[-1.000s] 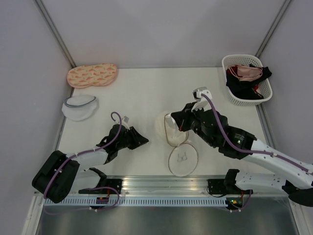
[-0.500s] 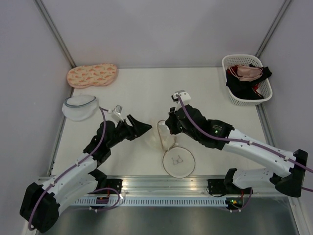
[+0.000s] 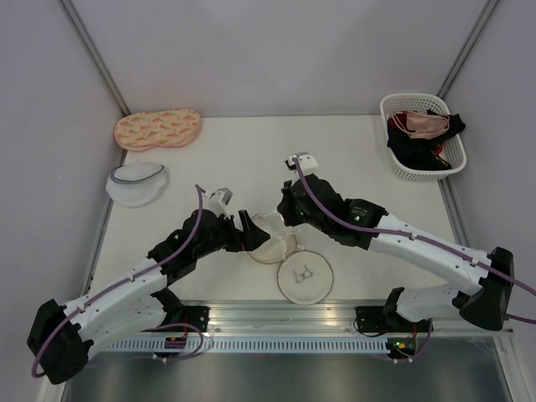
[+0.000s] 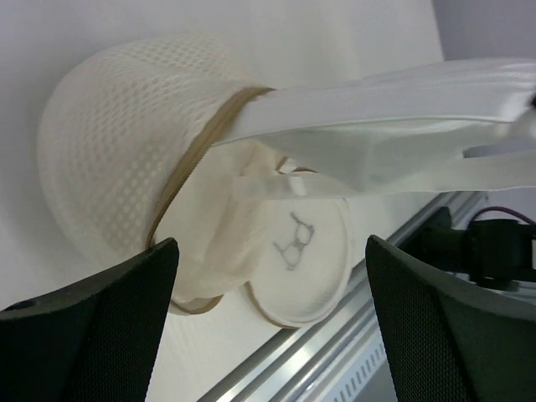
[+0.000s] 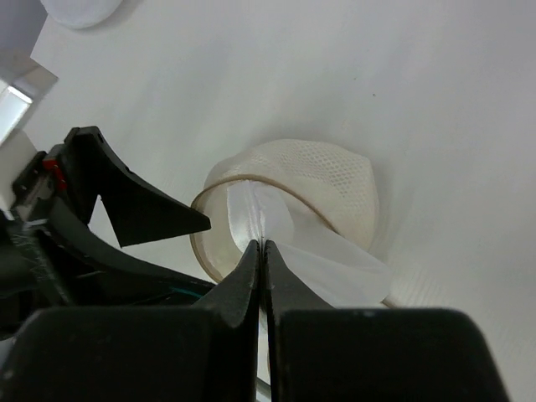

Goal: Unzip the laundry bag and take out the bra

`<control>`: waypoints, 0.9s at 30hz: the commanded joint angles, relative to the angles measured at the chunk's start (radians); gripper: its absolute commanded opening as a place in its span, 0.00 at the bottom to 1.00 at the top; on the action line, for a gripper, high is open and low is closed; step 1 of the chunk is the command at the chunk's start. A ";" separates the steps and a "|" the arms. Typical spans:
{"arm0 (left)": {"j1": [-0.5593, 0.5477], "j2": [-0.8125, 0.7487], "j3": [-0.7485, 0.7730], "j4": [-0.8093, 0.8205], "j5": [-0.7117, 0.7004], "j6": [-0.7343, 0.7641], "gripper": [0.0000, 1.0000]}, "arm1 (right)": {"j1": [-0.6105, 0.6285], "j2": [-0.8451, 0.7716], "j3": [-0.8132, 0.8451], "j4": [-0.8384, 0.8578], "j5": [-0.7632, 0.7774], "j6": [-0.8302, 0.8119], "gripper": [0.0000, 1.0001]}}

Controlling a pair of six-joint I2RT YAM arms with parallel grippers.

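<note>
The cream mesh laundry bag (image 3: 270, 244) lies unzipped on the table, its flat face with the black bra symbol (image 3: 306, 275) flipped toward the near edge. In the left wrist view the mesh dome (image 4: 117, 142) gapes and the white bra (image 4: 377, 117) stretches out of its mouth to the right. My right gripper (image 5: 264, 248) is shut on a fold of the bra (image 5: 335, 270), just above the bag's rim (image 5: 251, 180). My left gripper (image 3: 254, 234) stands open beside the bag's left side, its fingers (image 4: 92, 327) either side of the dome's lower edge, holding nothing.
A white mesh pouch with a grey-blue rim (image 3: 136, 182) and a long peach patterned pouch (image 3: 157, 128) lie at the far left. A white basket (image 3: 390, 107) with pink and black garments stands at the far right. The metal rail (image 3: 276, 316) runs along the near edge.
My left arm has risen beside the bag and its gripper has opened wide. My right gripper has moved left, still shut on the bra. The bag has shifted slightly left.
</note>
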 commanded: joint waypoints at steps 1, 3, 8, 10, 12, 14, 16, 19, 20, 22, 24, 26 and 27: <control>-0.019 0.024 0.043 -0.112 -0.186 0.093 0.95 | -0.008 -0.013 0.053 0.032 0.011 0.013 0.00; -0.022 0.048 0.039 -0.145 -0.266 0.093 0.95 | -0.010 -0.029 0.053 0.040 0.011 0.014 0.00; -0.023 0.078 0.033 -0.175 -0.404 0.089 0.93 | -0.011 -0.039 0.078 0.014 0.012 0.007 0.00; -0.022 0.087 0.027 -0.173 -0.446 0.087 0.91 | -0.011 -0.045 0.076 0.010 0.017 0.005 0.00; -0.022 0.107 0.027 -0.170 -0.464 0.092 0.91 | -0.013 -0.056 0.073 0.008 0.018 0.004 0.00; -0.023 0.146 0.033 -0.158 -0.460 0.095 0.90 | -0.011 -0.068 0.076 0.008 0.014 0.005 0.01; -0.022 0.171 0.034 -0.138 -0.443 0.095 0.87 | -0.014 -0.075 0.082 0.005 0.006 0.008 0.00; -0.022 0.235 0.036 -0.083 -0.414 0.093 0.76 | -0.016 -0.114 0.089 0.022 -0.008 0.011 0.00; -0.023 0.246 0.036 -0.073 -0.409 0.093 0.75 | -0.016 -0.127 0.089 0.023 -0.008 0.011 0.00; -0.023 0.268 0.042 -0.064 -0.403 0.093 0.70 | -0.016 -0.168 0.087 0.043 -0.008 0.010 0.00; -0.023 0.286 0.048 -0.056 -0.398 0.093 0.67 | -0.014 -0.194 0.101 0.045 0.006 0.004 0.00; -0.023 0.291 0.046 -0.047 -0.395 0.093 0.66 | -0.017 -0.225 0.121 0.045 0.006 -0.007 0.00; -0.022 0.291 0.046 -0.046 -0.394 0.093 0.65 | -0.017 -0.233 0.128 0.042 0.012 -0.015 0.00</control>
